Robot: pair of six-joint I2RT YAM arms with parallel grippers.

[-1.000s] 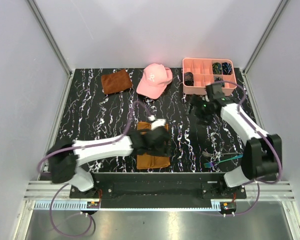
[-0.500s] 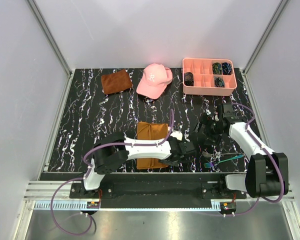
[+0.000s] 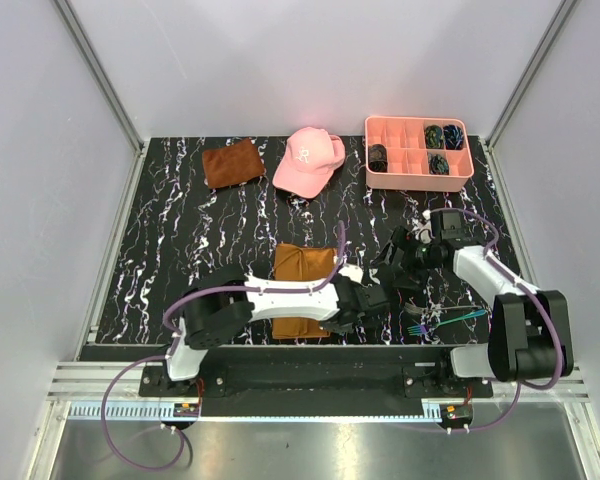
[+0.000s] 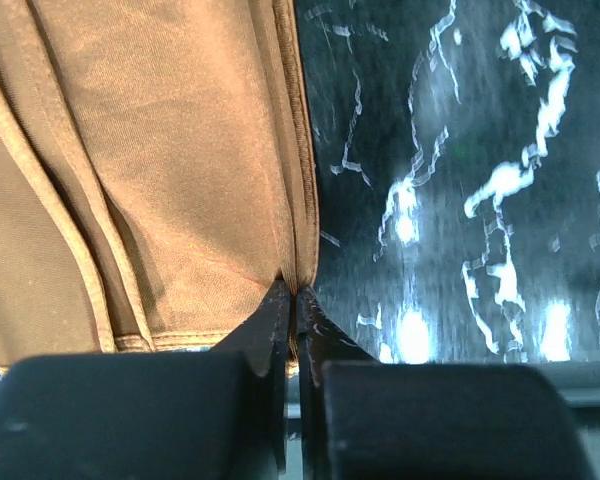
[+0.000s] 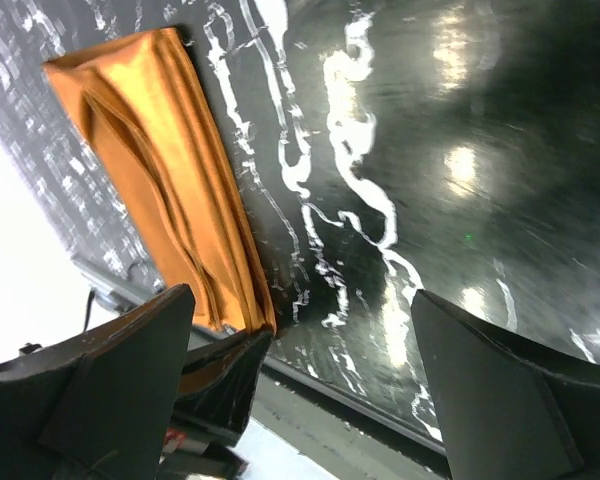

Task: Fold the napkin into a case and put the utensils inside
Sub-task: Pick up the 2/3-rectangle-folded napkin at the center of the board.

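The orange-brown napkin lies folded into a long flat strip near the table's front edge. It fills the upper left of the left wrist view as the napkin, with several layered folds. My left gripper is shut on its front right corner, pinching the layered edge. To the right of the cloth my right gripper hangs open and empty over bare table, facing the napkin. The utensils lie at the front right, fork tines pointing left.
A pink cap and a smaller rust-brown cloth lie at the back. A pink compartment tray with dark items stands at the back right. The table's front rail runs just in front of the held corner.
My left arm came down, and its gripper closed on the napkin's front right corner. My right gripper came forward, still open.
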